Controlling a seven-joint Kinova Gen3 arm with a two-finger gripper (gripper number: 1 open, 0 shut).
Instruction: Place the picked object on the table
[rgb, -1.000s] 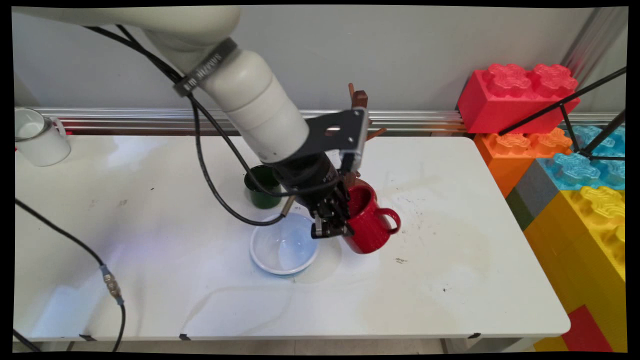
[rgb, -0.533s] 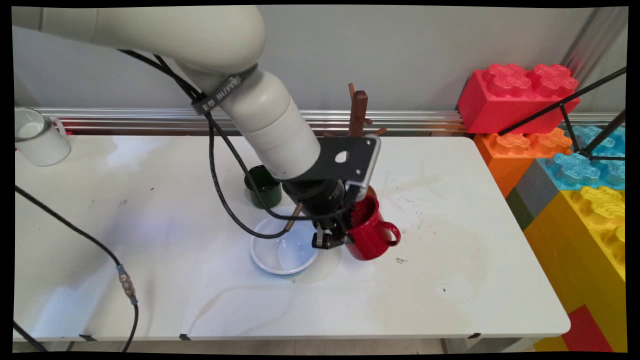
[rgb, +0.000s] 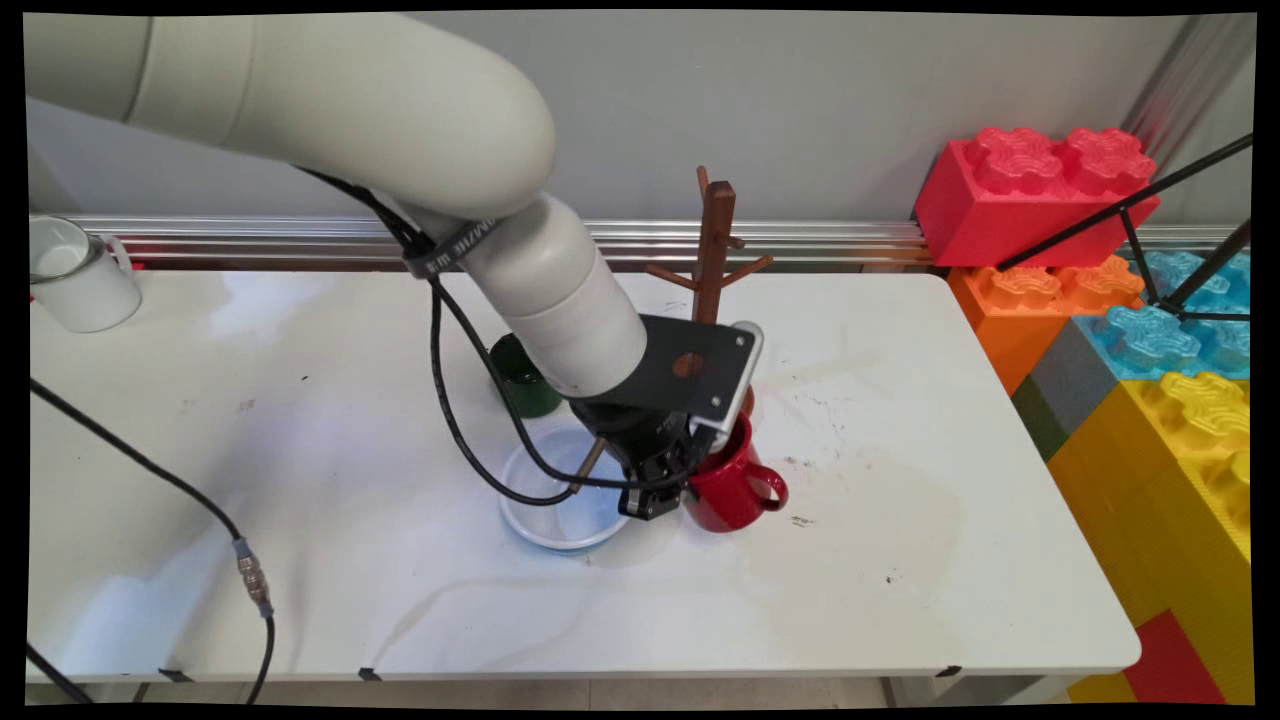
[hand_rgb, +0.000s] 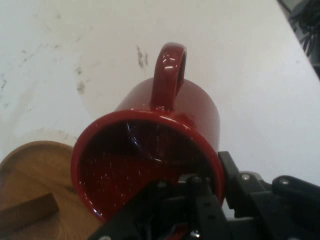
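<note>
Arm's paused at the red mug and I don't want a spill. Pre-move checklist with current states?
1. Gripper at the red mug's wall, one finger inside the mouth: ok.
2. Fingers closed firmly on the wall: ok.
3. Mug upright: not ok, it leans, handle toward the table's right.
4. Mug lifted or on the white table: cannot tell.
5. Neighbours spaced: white bowl sits right beside the gripper, not ok; green cup behind is apart, ok.
6. Wooden mug tree behind the mug, its base close by in the hand view: cannot tell the gap.

Overhead main view, close hand view, sharing red mug (rgb: 735, 485) (hand_rgb: 165, 145)
</note>
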